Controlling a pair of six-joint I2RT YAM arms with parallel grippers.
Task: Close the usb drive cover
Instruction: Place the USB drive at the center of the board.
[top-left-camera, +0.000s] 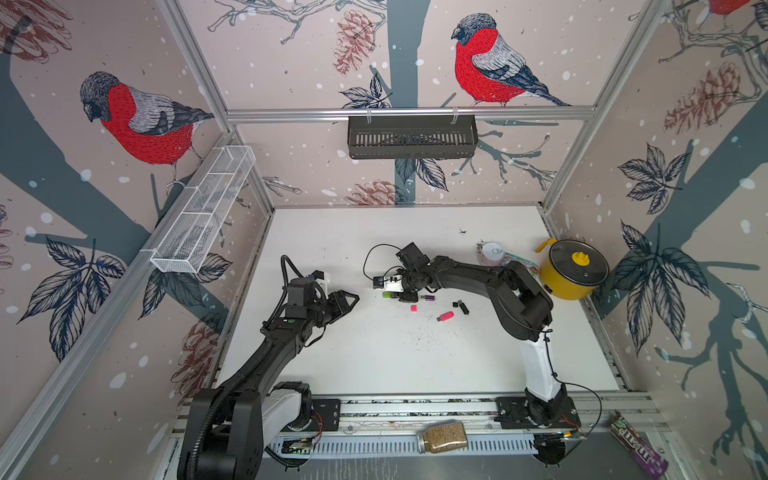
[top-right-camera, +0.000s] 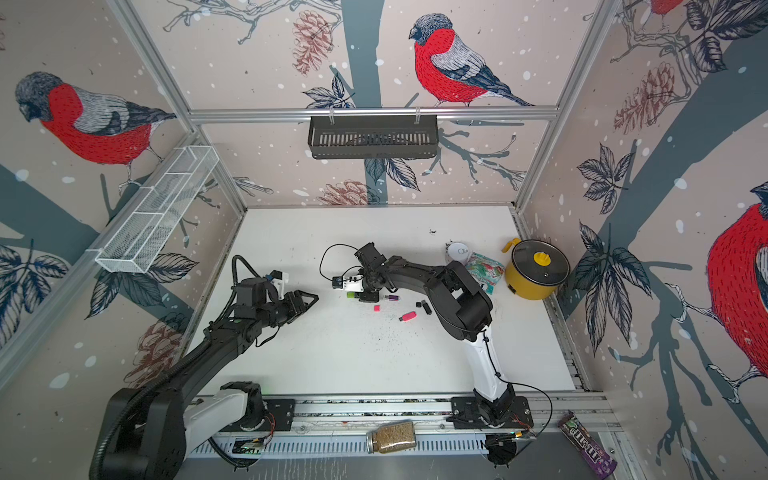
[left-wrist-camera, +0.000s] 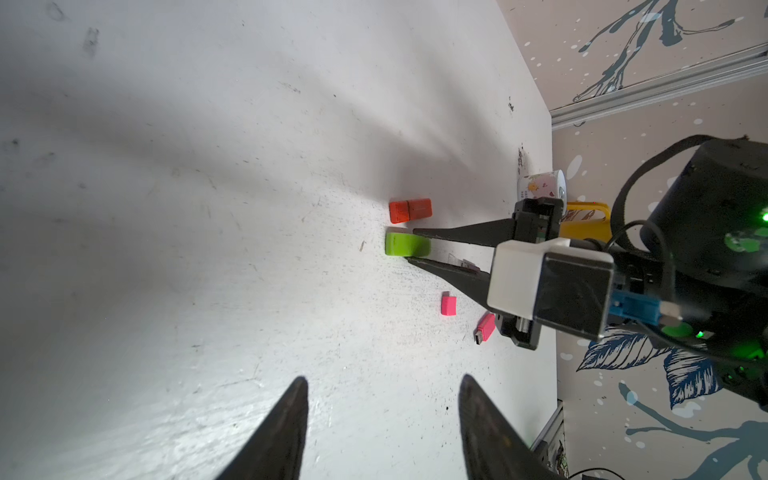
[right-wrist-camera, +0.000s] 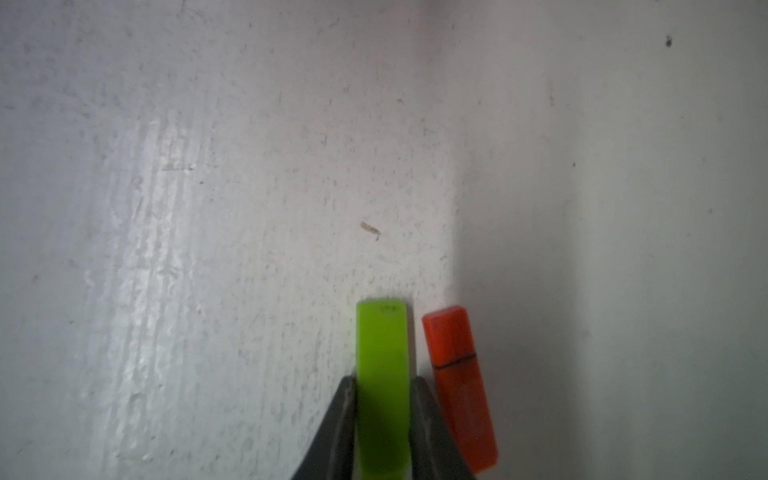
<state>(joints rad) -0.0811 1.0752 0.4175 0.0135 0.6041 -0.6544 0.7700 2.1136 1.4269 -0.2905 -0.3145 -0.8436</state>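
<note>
Right gripper (right-wrist-camera: 383, 380) pinches green usb drive (right-wrist-camera: 382, 349) (orange drive (right-wrist-camera: 457, 374) alongside).

Far right of the white table (top-left-camera: 374, 357): yellow pot (top-left-camera: 571, 272), upright, dark glass lid with yellow knob; just left of it a colourful packet (top-right-camera: 484, 270) lying flat, and a white cup (top-left-camera: 491, 252) at the packet's far-left side, contact not resolvable. Near edge, on the metal frame: jar (top-left-camera: 442, 436) of brown grains on its side; purple candy bag (top-left-camera: 636, 451) at near right, off the table. Walls: white wire basket (top-left-camera: 203, 208) on the left rail, black slotted basket (top-left-camera: 411, 137) hung from the far rail; bird-and-pinecone wallpaper (top-left-camera: 490, 62) all round.
</note>
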